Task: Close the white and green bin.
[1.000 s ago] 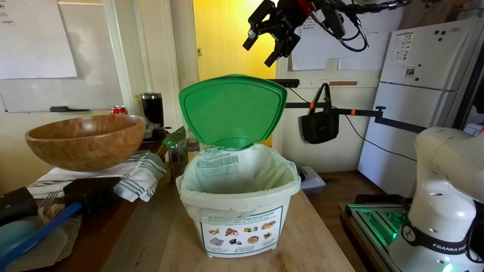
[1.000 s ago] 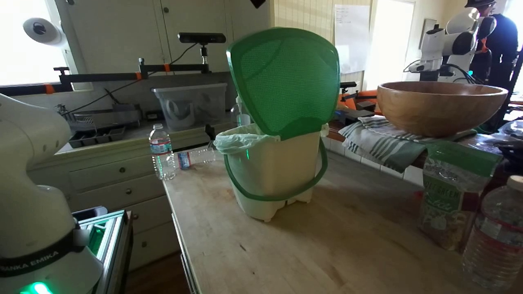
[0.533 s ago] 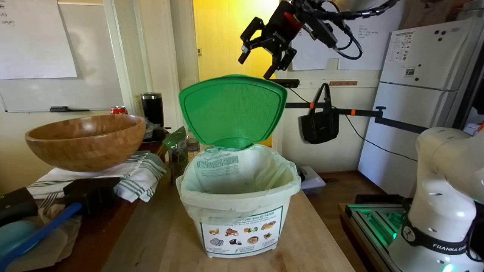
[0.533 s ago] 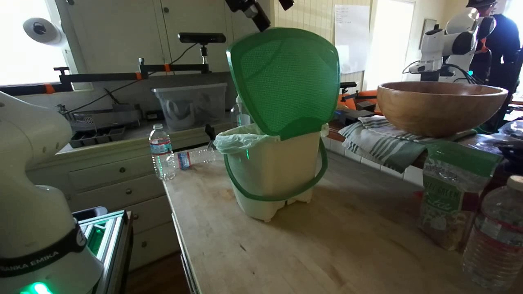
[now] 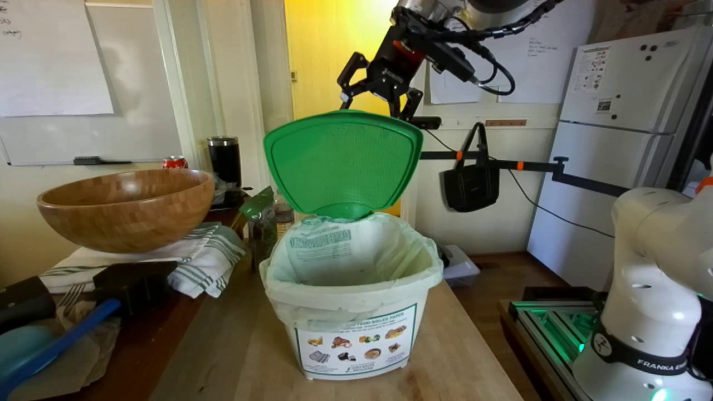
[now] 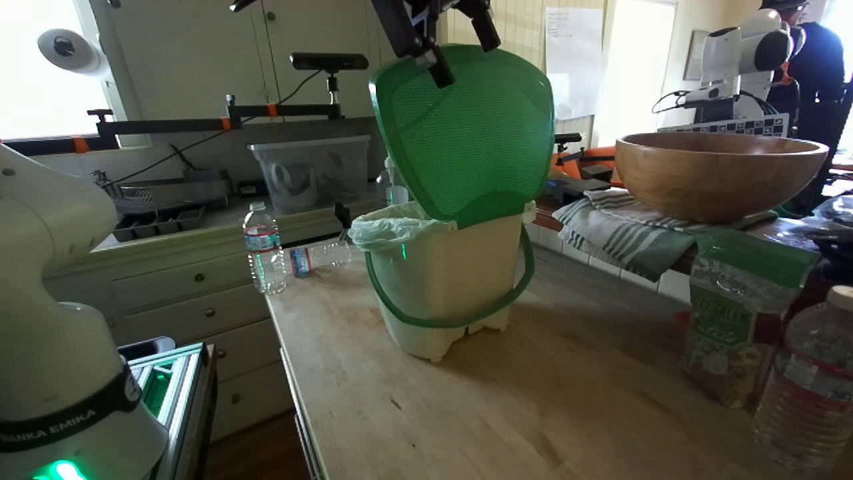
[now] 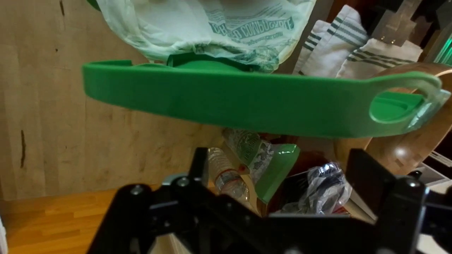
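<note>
The white and green bin [image 5: 356, 312] stands upright on a wooden counter, lined with a pale green bag. It also shows in an exterior view [image 6: 440, 287]. Its green lid [image 5: 345, 161] is raised on its hinge, leaving the bin open. My gripper [image 6: 466, 60] is behind the upper edge of the raised lid, on the hinge side. Its fingers are spread wide with nothing between them, and in an exterior view the lid hides the fingertips. In the wrist view, the gripper [image 7: 279, 157] is beside the lid's edge [image 7: 247, 100]; contact cannot be told.
A wooden bowl [image 5: 128, 209] rests on a striped towel [image 5: 214, 262] beside the bin. A green-topped bag [image 6: 746, 320] and a water bottle [image 6: 810, 387] stand behind the bin. Another bottle [image 6: 265, 250] stands at the counter edge. A person [image 6: 823, 93] and another arm are far back.
My gripper has come down and moved behind the upper part of the raised lid, its fingertips now below the lid's top edge. The bin and lid have not moved.
</note>
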Motion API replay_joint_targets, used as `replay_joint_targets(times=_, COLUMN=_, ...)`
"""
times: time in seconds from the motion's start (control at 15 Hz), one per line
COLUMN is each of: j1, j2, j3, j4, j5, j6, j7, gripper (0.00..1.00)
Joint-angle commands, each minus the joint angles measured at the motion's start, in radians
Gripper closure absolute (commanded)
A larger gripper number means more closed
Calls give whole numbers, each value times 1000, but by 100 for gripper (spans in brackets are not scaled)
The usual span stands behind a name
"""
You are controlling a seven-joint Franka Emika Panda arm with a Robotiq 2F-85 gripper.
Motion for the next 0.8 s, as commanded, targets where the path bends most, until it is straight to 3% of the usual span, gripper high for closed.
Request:
replay_joint_targets(times=0.0, j1=41, j2=66, j3=-23, j4=79, j5=36, j6=-110, j7=32, gripper=0)
replay_joint_targets(times=0.27, j1=76, j2=94, j3=-36, j4=121, j5=77, j6=-200, j7=28, gripper=0)
replay_joint_targets(times=0.73, j1=112, j2=168, j3=-53, j4=140, j5=120, j6=-245, j7=18, gripper=0)
